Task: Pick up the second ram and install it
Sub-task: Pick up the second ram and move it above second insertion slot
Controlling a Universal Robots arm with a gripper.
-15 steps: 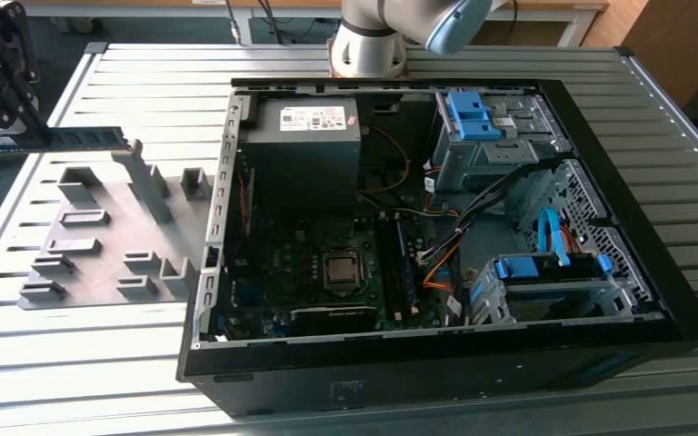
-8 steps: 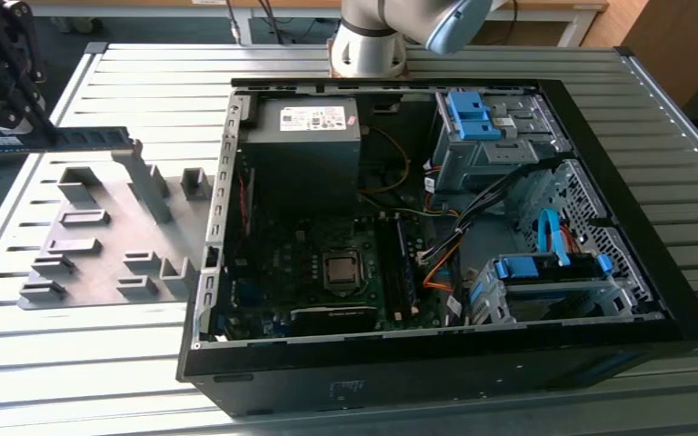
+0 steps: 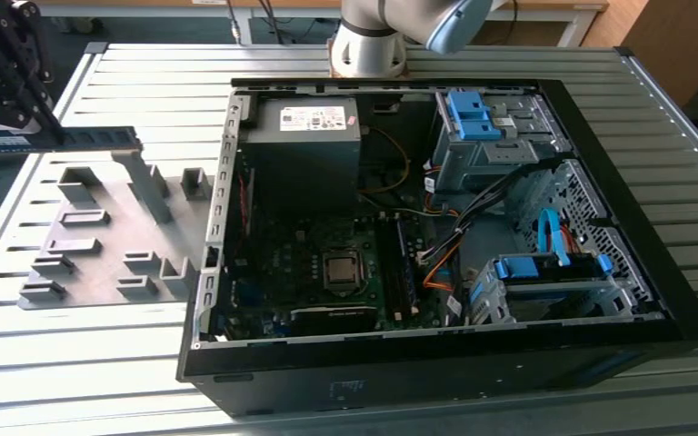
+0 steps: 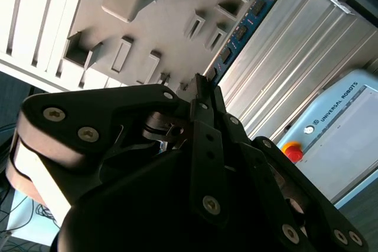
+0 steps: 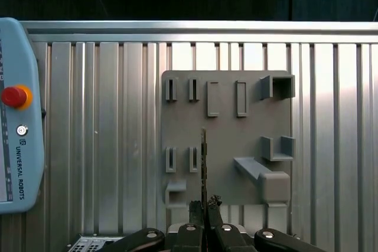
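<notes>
Black claw (image 5: 204, 206) of mine is pinched shut on the memory stick (image 5: 204, 157), gripping it near the middle. In the first wrist view the stick shows edge-on, poking out from between my fingertips. In the exterior view, claw and stick sit at upper left, with the stick level in the air above the grey holder (image 3: 106, 263) and not touching it.

Step, my call: pick done, stick lifted, install not done. Seating it calls for the contact edge square over a free slot on the board (image 3: 313, 272), a straight press, and no cable snags.

Holder pockets in the first wrist view hold nothing I can see. Farther off, the open computer case (image 3: 446, 372) at centre-right of the exterior view holds the board, a power supply (image 3: 306, 136), blue-latched drive cages (image 3: 549, 286) and loose cables (image 3: 446, 245). Which slots are filled: can't tell.
</notes>
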